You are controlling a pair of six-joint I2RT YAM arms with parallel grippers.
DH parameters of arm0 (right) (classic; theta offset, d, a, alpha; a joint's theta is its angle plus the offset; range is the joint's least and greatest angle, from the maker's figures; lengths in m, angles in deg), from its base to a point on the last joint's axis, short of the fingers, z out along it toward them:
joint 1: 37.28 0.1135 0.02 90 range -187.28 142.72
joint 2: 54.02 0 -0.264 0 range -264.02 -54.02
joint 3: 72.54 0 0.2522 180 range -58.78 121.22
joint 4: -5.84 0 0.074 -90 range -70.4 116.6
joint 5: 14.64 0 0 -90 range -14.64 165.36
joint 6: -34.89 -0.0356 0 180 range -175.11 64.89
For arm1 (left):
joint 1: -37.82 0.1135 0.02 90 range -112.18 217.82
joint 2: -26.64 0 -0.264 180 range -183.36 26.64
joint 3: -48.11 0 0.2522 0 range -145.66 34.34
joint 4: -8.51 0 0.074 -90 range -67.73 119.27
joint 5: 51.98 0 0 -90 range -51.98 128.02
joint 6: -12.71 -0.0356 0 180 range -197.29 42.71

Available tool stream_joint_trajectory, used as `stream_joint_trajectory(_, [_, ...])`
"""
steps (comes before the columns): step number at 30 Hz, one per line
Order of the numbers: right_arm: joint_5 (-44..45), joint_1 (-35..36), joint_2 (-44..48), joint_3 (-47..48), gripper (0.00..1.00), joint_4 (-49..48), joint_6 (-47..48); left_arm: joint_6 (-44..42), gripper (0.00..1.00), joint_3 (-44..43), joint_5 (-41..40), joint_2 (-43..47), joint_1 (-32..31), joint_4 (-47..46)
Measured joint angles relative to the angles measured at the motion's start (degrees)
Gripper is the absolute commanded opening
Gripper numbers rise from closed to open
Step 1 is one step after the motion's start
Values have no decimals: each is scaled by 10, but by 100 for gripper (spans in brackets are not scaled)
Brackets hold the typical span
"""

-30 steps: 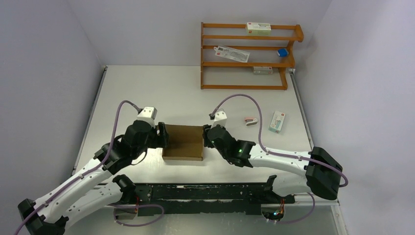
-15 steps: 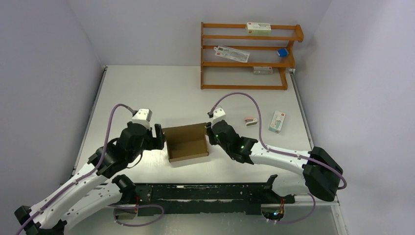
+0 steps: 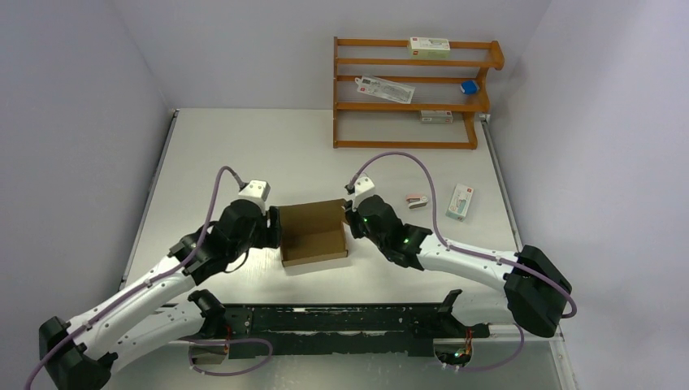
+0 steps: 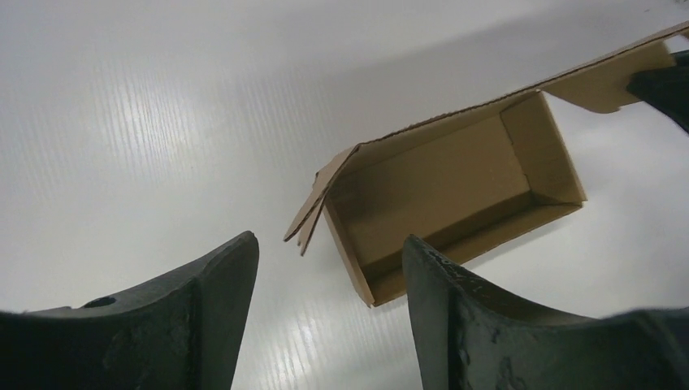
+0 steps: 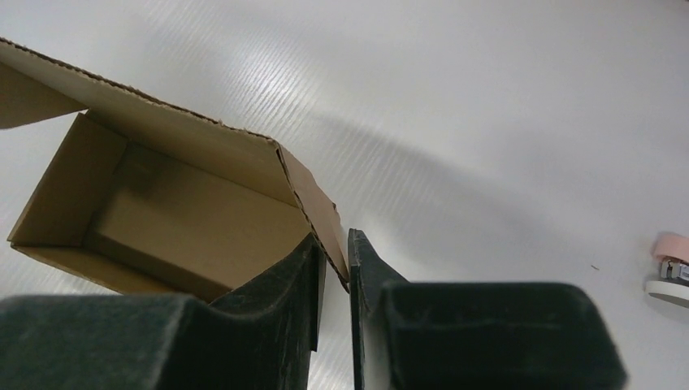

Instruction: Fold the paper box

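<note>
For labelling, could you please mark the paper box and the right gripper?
paper box (image 3: 314, 242): top external view, its inner floor.
right gripper (image 5: 333, 244): right wrist view, midway between its fingertips.

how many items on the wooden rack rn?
4. White carton on the top shelf; flat packet and small blue object on the second; second white carton on the third, partly under the board above. The wooden rack may hide more behind its boards.

I can read no text from here. The white carton (image 3: 429, 46) on the top shelf (image 3: 374, 41) carries a red mark, perhaps a logo, but it is too small for me. The paper box (image 3: 313, 233) shows only bare brown cardboard.
</note>
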Motion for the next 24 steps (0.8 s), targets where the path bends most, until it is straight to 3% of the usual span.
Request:
stream_joint_trajectory(4, [-7,-5,2,0,18,0,8,-9,63,0,-1,-34,0,-9])
stream_joint_trajectory(11, [-21,-14,10,-5,15,-2,10,-19,45,0,0,-67,2,-31])
stream_joint_trajectory(24, [-44,-25,20,-18,13,-13,21,-43,55,-8,-19,-88,41,-47])
